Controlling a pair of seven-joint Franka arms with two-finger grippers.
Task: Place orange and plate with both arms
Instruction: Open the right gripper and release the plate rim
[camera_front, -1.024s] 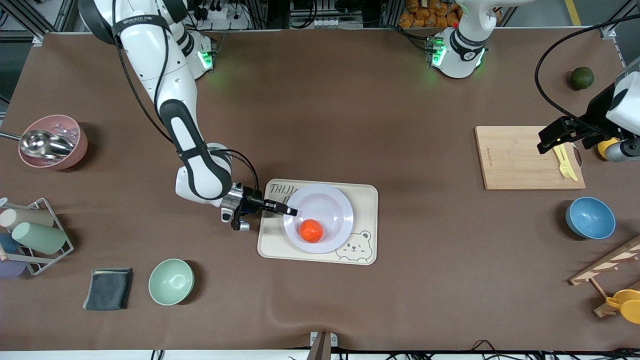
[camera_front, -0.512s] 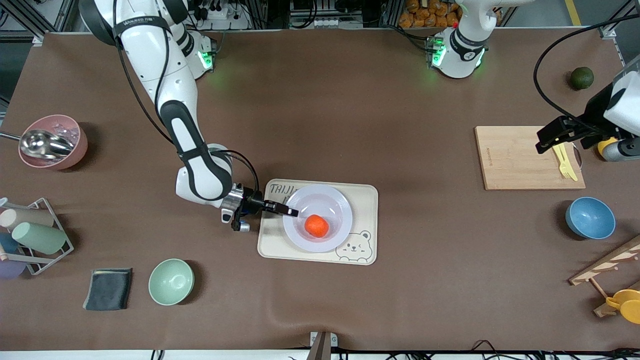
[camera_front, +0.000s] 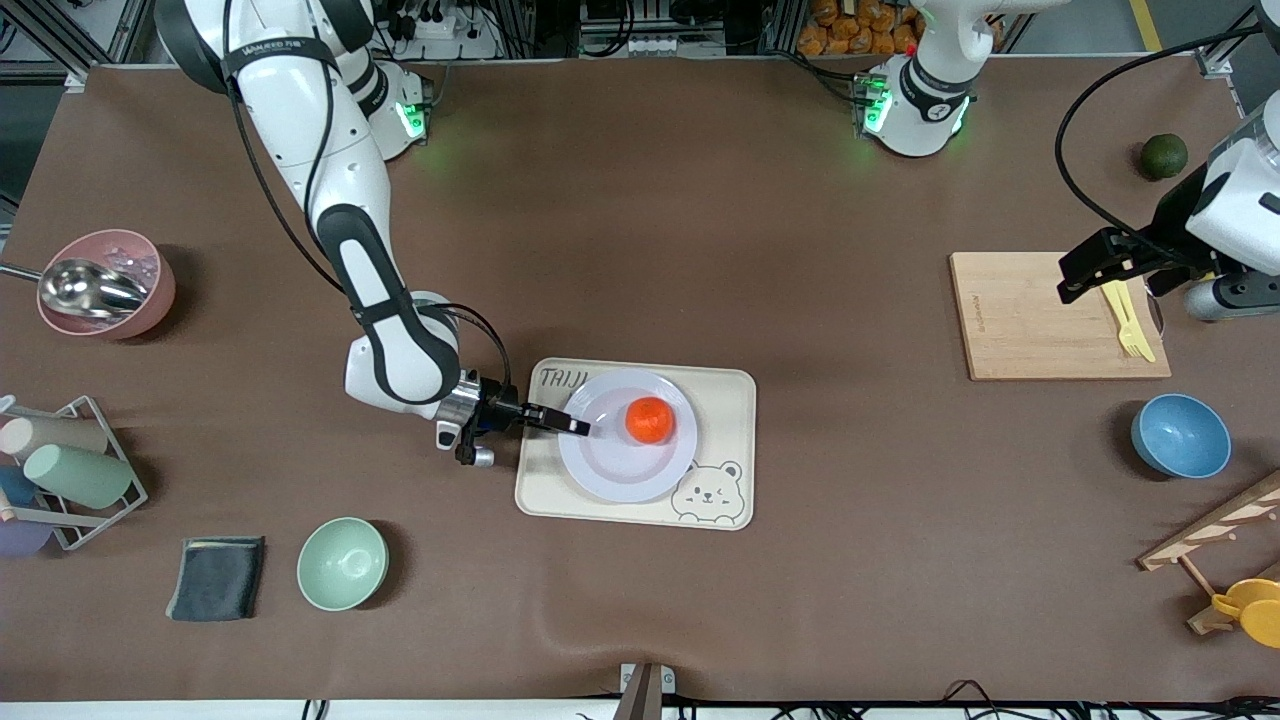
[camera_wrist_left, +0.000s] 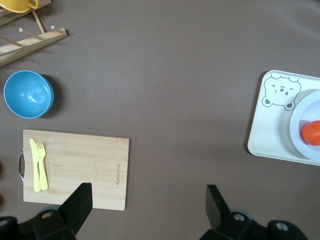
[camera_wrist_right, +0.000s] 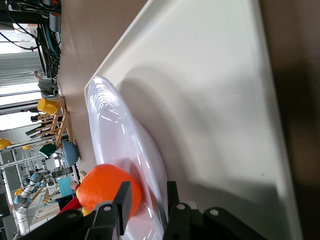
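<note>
The plate (camera_front: 625, 437) lies on the cream bear tray (camera_front: 722, 390) near the middle of the table (camera_front: 640, 230), and the orange (camera_front: 649, 419) sits in it, toward the edge facing the left arm's end of the table. The right gripper (camera_front: 572, 427) is low at the plate's rim on the side toward the right arm's end; in the right wrist view its two fingers (camera_wrist_right: 123, 199) straddle the thin rim with a small gap on either side (parted a little, not visibly pressing, so whether the rim is gripped cannot be told). The step in hand looks like the letting-go of the plate on the tray, with the orange already in place. The next move probably calls for a clean parting of the fingers and a level retreat along the rim's plane, since any lift or drag could tip the plate and roll the orange. The left gripper (camera_wrist_left: 147, 192) waits, fully spread and holding nothing, over the wooden cutting board (camera_front: 1020, 315) where a yellow fork (camera_front: 1127, 320) lies.
</note>
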